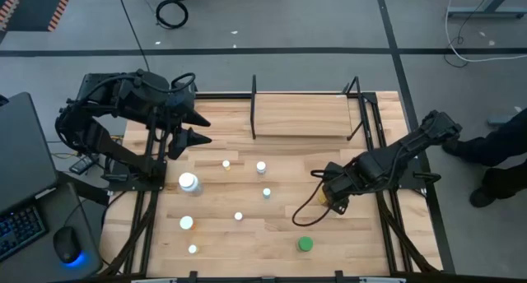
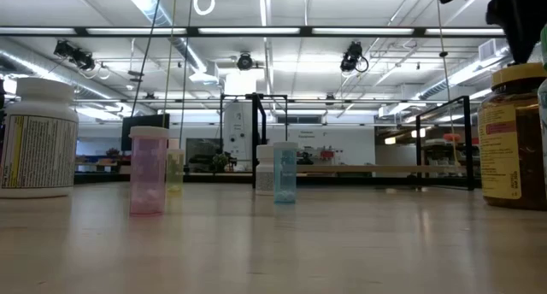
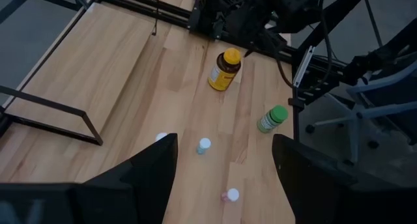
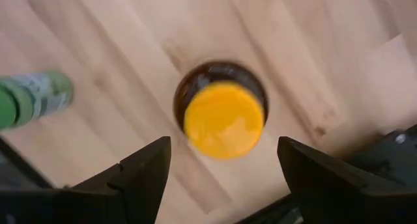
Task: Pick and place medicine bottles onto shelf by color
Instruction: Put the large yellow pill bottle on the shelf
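High view looks down on a narrow light-wood shelf (image 1: 305,117) framed by thin black metal posts, lying at the far side of the table with no bottle on it, so by my judgement the sorting has barely begun: every bottle seen here stands on the pale, grained wooden tabletop (image 1: 247,242). A larger white round bottle with a printed label (image 1: 189,183) stands near the left arm, a green-capped cylindrical bottle (image 1: 305,244) near the front edge, and several tiny white-capped vials (image 1: 261,166) are scattered well apart between them. The low view shows these vials as translucent plastic tubes, one pink (image 2: 148,170), one blue (image 2: 285,172).

The right gripper (image 4: 221,168) hangs directly above the amber bottle with a smooth, round yellow cap (image 4: 224,118), its dark fingers (image 4: 140,168) spread wide to either side and holding nothing; the bottle stands upright on the table, apart from both fingers. The left gripper (image 3: 225,165) waits above the table's left side, fingers parted and empty.

All the bottles look rigid, light and smooth-sided, so they may tip or slip easily if gripped off-centre.
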You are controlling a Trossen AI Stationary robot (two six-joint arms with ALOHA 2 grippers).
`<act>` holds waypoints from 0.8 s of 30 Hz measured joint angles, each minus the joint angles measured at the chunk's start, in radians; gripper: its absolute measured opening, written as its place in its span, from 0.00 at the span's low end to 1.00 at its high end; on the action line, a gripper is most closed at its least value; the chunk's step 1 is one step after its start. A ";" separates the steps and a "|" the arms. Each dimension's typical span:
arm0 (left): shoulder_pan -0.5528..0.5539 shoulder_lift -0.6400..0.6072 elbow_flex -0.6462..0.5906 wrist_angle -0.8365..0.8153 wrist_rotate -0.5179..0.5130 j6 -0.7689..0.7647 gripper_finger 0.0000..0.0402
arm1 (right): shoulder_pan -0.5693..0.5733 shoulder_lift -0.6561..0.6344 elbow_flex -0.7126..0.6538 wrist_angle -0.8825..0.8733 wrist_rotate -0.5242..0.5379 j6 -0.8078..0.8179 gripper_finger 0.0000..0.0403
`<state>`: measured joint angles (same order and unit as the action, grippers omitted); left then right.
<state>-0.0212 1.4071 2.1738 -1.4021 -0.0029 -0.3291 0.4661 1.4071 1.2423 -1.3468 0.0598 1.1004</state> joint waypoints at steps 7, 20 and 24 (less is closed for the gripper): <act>0.000 0.000 0.000 -0.019 0.000 0.000 0.64 | -0.031 0.000 0.000 0.008 0.026 -0.012 0.78; 0.000 0.000 0.000 -0.048 0.000 -0.001 0.64 | -0.025 0.000 -0.111 0.065 -0.023 -0.012 0.88; 0.000 0.000 0.000 -0.050 -0.001 -0.001 0.64 | -0.025 -0.001 -0.125 0.069 -0.007 -0.038 0.88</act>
<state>-0.0212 1.4071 2.1735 -1.4526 -0.0043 -0.3298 0.4408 1.4063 1.1175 -1.2778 0.0526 1.0624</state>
